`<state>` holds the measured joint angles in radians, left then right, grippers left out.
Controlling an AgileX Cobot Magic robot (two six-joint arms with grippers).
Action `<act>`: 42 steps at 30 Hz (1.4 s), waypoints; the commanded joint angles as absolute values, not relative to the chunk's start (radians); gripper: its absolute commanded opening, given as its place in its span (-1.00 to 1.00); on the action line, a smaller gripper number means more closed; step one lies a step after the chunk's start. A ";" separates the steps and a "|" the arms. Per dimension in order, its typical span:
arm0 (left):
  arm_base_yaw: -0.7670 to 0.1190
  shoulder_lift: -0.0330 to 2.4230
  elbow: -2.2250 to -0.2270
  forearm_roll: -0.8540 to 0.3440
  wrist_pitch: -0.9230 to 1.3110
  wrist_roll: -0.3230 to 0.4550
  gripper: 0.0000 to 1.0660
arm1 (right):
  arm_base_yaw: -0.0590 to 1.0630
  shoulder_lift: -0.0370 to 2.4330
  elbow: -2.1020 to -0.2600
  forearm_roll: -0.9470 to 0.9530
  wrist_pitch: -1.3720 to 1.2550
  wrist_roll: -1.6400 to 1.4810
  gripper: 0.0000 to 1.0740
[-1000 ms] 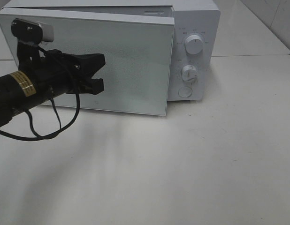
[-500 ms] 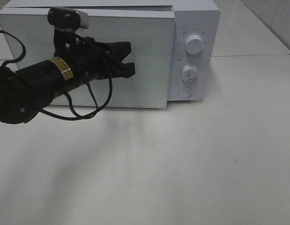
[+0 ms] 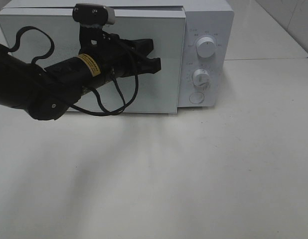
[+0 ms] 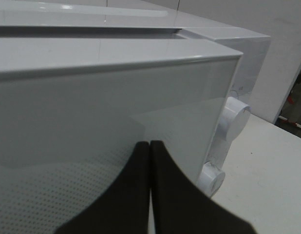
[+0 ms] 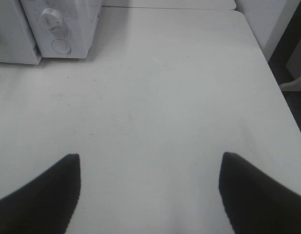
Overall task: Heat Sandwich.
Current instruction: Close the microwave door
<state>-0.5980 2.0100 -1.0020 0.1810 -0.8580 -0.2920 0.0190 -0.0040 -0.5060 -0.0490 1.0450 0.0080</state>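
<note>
While pinched closed, left hand (image 3: pixel 155 56) faces microwave door (image 3: pixel 168 35).

A white counter (image 3: pixel 194 174) carries a white microwave (image 3: pixel 206 20) at its far edge, door almost shut.

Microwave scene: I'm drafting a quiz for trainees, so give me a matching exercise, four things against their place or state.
1 left gripper
2 right gripper
3 round button
4 microwave door

A open, over the table
B lowest on the control panel
C shut, in front of the door
D left of the control panel

Pairs: 1-C, 2-A, 3-B, 4-D
</note>
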 commanded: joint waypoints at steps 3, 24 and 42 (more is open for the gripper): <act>-0.598 2.037 -1.052 0.110 -0.855 -0.290 -1.00 | 0.014 -0.031 -0.506 -0.044 1.036 0.011 0.40; -0.598 2.115 -1.203 0.091 -0.781 -0.290 -1.00 | 0.014 -0.031 -0.506 -0.044 1.036 0.011 0.40; -0.605 2.044 -1.112 0.242 -0.780 -0.301 -1.00 | 0.014 -0.031 -0.506 -0.044 1.036 0.011 0.40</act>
<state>-0.6080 2.0740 -1.1320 0.2440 -0.7840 -0.2930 0.0190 -0.0040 -0.5060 -0.0490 1.0450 0.0080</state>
